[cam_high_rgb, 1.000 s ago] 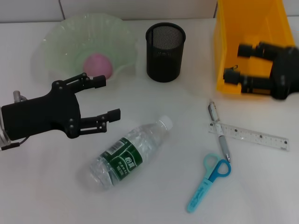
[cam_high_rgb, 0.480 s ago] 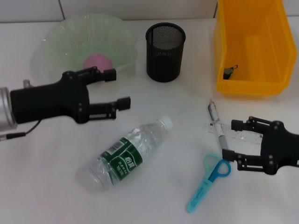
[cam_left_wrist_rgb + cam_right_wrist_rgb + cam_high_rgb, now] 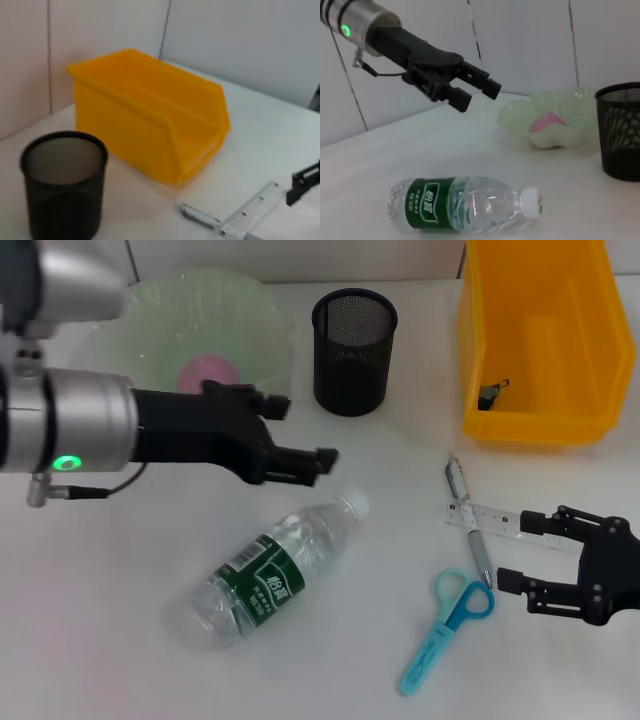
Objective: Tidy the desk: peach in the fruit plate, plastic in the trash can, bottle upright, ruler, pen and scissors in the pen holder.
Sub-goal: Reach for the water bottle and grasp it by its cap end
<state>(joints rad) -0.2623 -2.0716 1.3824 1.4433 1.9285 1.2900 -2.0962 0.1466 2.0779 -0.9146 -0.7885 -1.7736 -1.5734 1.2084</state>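
The bottle (image 3: 275, 575) lies on its side on the desk (image 3: 120, 640), cap toward the pen holder (image 3: 354, 338). My left gripper (image 3: 303, 432) hovers open and empty just above and behind the cap. The peach (image 3: 207, 373) rests in the fruit plate (image 3: 160, 310). A small dark scrap of plastic (image 3: 490, 393) lies inside the trash can (image 3: 540, 350). My right gripper (image 3: 518, 552) stands open and empty over the ruler (image 3: 500, 523), just right of the pen (image 3: 468, 523) and the scissors (image 3: 440, 635). The right wrist view shows the bottle (image 3: 465, 204) and left gripper (image 3: 479, 96).
The left wrist view shows the pen holder (image 3: 65, 185), the trash can (image 3: 150, 130), the pen (image 3: 200, 217) and the ruler (image 3: 252, 207). The left forearm covers part of the plate's front rim. A wall runs behind the desk.
The left arm has swung right, from beside the plate to above the bottle's cap. The right gripper came down from the trash can to the ruler and pen, still open.
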